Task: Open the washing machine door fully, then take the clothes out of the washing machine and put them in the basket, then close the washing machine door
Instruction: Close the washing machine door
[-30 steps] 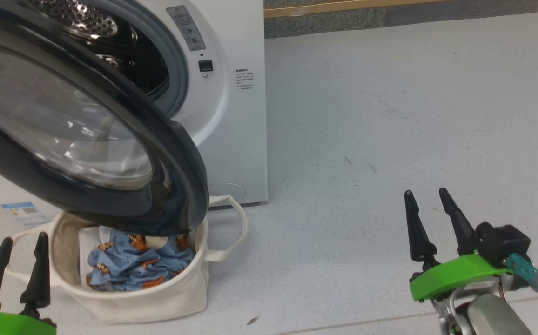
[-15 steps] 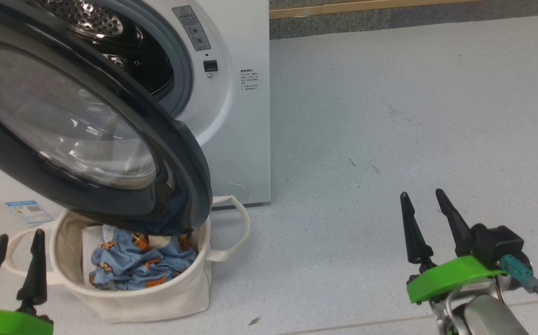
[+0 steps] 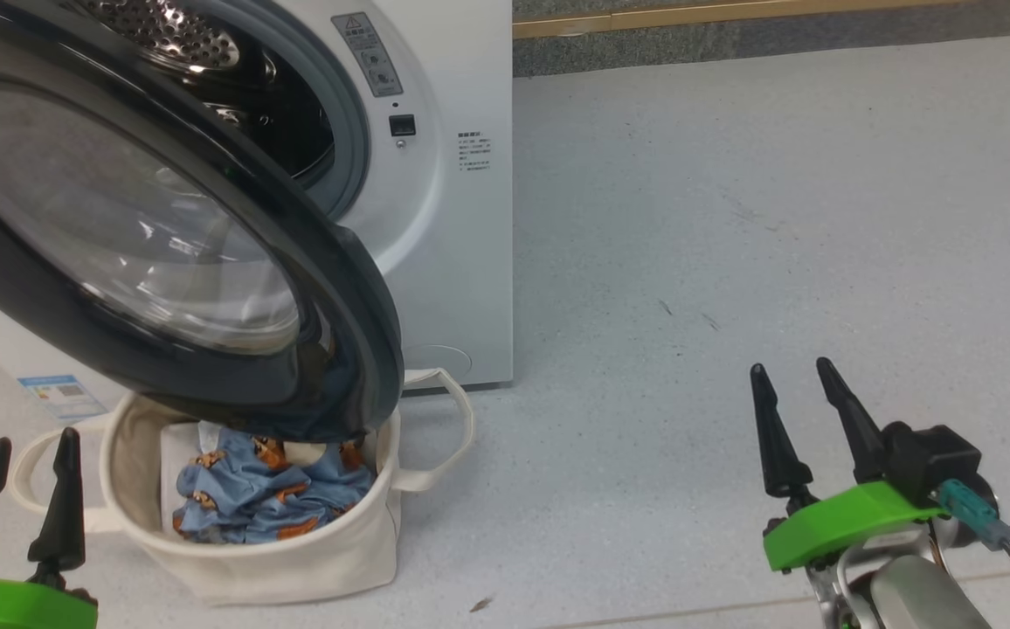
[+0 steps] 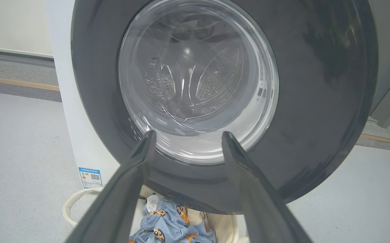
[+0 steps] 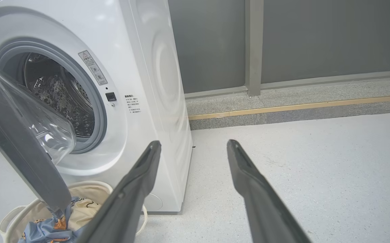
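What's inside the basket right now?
The blue bear-print clothes with a cream-white piece lie in the basket. The open washing machine door overhangs its back part, hiding what lies there.

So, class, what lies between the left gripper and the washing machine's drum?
The open washing machine door: in the left wrist view the left gripper points at its glass window, and the perforated drum shows through it.

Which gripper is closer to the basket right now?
The left gripper, open beside the round cream canvas basket; the right gripper stands far off over grey floor.
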`<state>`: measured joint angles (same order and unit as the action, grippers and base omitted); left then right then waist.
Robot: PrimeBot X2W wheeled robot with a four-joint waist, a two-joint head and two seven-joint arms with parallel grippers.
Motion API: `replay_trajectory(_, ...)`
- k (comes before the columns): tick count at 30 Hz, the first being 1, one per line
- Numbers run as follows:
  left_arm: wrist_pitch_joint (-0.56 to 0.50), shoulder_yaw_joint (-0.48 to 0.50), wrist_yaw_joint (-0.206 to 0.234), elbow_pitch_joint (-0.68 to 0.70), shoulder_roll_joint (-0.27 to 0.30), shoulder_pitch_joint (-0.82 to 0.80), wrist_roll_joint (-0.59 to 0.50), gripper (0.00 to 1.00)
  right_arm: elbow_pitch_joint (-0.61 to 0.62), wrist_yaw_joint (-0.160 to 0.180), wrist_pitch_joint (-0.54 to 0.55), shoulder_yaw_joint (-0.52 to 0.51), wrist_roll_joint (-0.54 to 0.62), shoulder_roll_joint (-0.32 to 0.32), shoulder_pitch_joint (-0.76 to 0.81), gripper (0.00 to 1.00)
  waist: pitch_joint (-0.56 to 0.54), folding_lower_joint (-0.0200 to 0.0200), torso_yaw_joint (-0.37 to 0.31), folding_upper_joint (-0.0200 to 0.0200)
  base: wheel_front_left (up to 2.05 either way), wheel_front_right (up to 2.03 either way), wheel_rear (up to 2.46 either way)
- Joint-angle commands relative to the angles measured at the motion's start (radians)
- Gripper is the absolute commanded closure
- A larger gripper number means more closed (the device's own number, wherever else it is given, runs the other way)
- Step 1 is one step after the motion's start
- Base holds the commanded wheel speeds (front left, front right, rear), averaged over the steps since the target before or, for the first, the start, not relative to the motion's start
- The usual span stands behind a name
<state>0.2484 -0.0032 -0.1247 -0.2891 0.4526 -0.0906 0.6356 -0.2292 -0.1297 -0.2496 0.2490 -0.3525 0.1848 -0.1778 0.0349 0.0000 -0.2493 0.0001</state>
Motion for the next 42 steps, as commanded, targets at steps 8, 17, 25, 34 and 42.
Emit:
replay_trajectory(8,0.013,0.021,-0.005,0.012,0.037,-0.072,-0.012,0.00,0.050,-0.001,-0.012,0.015,-0.019,0.004,-0.019,1.00,0.000,0.0000,0.010,-0.0001,0.00,0.00,0.00)
replay_trajectory(17,0.013,-0.066,-0.006,-0.014,-0.009,-0.136,-0.045,0.00,0.172,-0.001,-0.012,0.041,-0.120,0.025,-0.099,1.00,0.020,0.0000,0.085,-0.0001,0.00,0.00,0.00)
replay_trajectory(25,0.013,-0.165,-0.006,-0.065,-0.077,-0.205,-0.100,0.00,0.217,-0.001,-0.012,0.181,-0.251,0.056,-0.282,1.00,0.040,0.0000,0.209,-0.0001,0.00,0.00,0.00)
replay_trajectory(34,0.013,-0.249,-0.006,-0.092,-0.165,-0.285,-0.138,0.00,0.149,-0.001,-0.012,0.385,-0.330,0.031,-0.459,1.00,0.062,0.0000,0.369,-0.0001,0.00,0.00,0.00)
replay_trajectory(42,0.013,-0.279,-0.006,-0.103,-0.203,-0.296,-0.140,0.00,-0.010,-0.001,-0.012,0.497,-0.353,-0.032,-0.481,1.00,0.068,0.0000,0.460,-0.0001,0.00,0.00,0.00)
